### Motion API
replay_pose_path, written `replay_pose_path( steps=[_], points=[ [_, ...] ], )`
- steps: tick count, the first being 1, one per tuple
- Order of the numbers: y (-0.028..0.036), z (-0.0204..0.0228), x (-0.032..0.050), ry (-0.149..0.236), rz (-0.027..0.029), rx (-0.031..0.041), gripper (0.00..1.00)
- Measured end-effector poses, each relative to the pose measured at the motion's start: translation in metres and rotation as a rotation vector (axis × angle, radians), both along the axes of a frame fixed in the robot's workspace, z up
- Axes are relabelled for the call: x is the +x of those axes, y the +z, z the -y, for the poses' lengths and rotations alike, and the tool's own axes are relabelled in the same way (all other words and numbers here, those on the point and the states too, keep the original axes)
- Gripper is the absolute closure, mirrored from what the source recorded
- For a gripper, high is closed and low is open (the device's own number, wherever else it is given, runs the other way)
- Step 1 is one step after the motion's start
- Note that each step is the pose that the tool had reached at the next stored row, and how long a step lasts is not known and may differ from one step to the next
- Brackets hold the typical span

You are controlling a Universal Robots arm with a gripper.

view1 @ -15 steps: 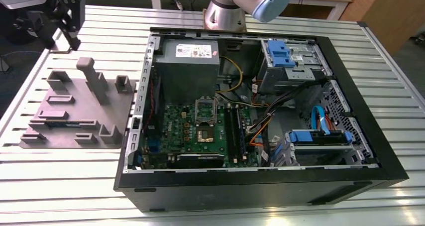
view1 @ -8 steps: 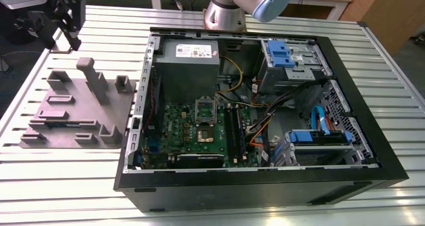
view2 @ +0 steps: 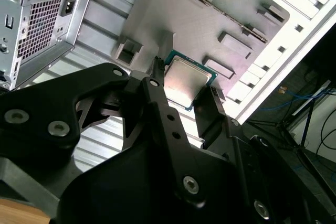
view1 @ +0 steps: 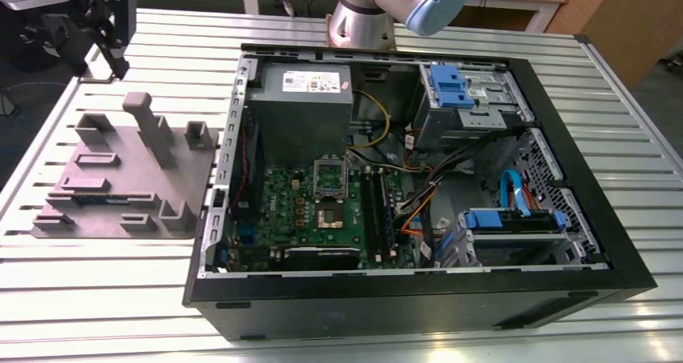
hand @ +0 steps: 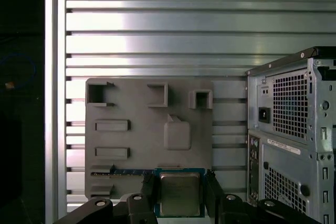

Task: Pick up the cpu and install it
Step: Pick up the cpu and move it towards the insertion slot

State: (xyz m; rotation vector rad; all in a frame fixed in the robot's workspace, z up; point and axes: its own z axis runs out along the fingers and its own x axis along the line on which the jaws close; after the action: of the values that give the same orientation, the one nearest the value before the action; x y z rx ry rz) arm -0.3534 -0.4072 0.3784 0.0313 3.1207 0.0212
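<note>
The cpu [hand: 179, 193], a flat square chip with a silvery metal top and a green edge, sits between my gripper's [hand: 179, 196] two black fingers [hand: 148, 192], which are shut on its opposite sides. In the second wrist view the cpu [view2: 186, 78] is likewise clamped in the gripper [view2: 185, 86]. It hangs high above the grey fixture plate [hand: 136, 108]. In the exterior view the gripper [view1: 107, 23] is at the upper left, above and beyond the fixture plate [view1: 117, 179]. The motherboard's socket [view1: 328, 212] lies open, its silver frame [view1: 329, 171] raised.
The open computer case [view1: 597, 219] lies on the slatted metal table [view1: 96, 299], to the exterior view's right of the plate. Inside are a grey power supply [view1: 302, 87], cables, and blue drive brackets [view1: 453, 83]. The plate carries several raised blocks [view1: 144, 127].
</note>
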Motion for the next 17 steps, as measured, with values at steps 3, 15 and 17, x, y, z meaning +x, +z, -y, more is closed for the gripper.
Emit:
replay_pose_path(
  steps=[3, 15, 17],
  points=[
    [0.0042, 0.0000, 0.0000, 0.000, 0.0000, 0.0001, 0.53],
    [0.0043, 0.0000, 0.0153, 0.000, 0.0000, 0.0001, 0.53],
    [0.0042, 0.0000, 0.0238, 0.000, 0.0000, 0.0001, 0.53]
  ],
)
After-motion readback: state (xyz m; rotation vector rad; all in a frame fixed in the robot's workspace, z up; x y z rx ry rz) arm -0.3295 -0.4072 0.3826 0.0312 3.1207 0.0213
